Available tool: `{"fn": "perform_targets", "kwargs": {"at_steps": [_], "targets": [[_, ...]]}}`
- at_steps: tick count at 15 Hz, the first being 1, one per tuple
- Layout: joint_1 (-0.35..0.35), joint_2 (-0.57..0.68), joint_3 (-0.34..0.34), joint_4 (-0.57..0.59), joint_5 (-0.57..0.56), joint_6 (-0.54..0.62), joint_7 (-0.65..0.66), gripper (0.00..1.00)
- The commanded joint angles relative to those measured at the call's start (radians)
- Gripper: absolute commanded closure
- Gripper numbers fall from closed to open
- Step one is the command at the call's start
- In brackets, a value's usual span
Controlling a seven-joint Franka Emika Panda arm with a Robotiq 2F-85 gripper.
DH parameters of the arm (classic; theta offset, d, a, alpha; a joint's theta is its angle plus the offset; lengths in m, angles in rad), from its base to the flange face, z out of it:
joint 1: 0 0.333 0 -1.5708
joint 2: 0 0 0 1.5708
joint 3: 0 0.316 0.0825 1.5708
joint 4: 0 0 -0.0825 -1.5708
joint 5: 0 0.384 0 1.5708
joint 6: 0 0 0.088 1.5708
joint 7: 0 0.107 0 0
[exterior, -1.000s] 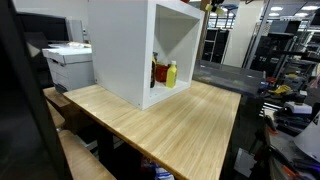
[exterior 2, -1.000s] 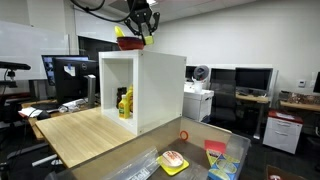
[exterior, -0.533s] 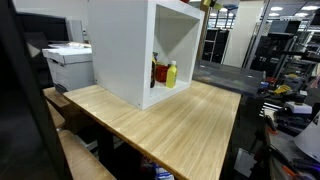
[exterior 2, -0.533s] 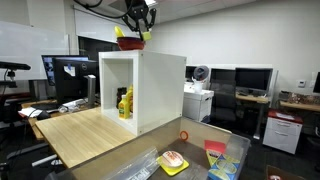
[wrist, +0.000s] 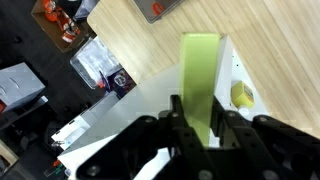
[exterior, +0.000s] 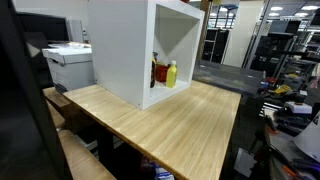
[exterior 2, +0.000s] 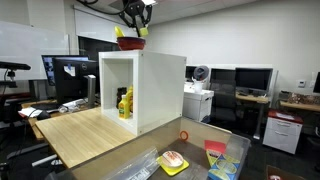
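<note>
while the gripper (wrist: 198,112) clenches one yellow-green thing (wrist: 198,65), long and pale, between its fingers, one white cabinet (exterior 2: 160,90) stands just beneath. lower inside sit one red bottle (exterior: 157,70) and one yellow bottle (exterior: 171,73).

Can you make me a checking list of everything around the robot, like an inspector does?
surface: light wooden table carrying a white open-front cabinet.
job's things: yellow-green thing, held over the cabinet's top.
clutter: yellow bottle and red bottle inside the cabinet; clear bin of small items beside the table.
grippers: gripper shut on the yellow-green thing.
cables: dark line arcing behind the arm, maybe a cable.
surroundings: printer, monitors, office desks.
</note>
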Motion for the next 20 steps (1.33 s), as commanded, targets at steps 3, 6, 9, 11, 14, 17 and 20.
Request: {"fn": "perform_targets", "kwargs": {"at_steps": [3, 6, 9, 11, 14, 17, 20], "targets": [[0.021, -0.024, 0.011, 0.018, 0.017, -0.030, -0.023, 0.93], [0.035, -0.031, 0.019, 0.020, 0.022, -0.032, -0.022, 0.93], [0.051, -0.038, 0.030, 0.016, 0.025, -0.034, -0.021, 0.93], [0.064, -0.044, 0.038, 0.013, 0.032, -0.036, -0.023, 0.93], [0.080, -0.048, 0.046, 0.011, 0.043, -0.040, -0.029, 0.93], [0.082, -0.032, 0.051, 0.017, 0.034, -0.023, -0.002, 0.71], [0.082, -0.032, 0.051, 0.017, 0.036, -0.023, -0.002, 0.71]]}}
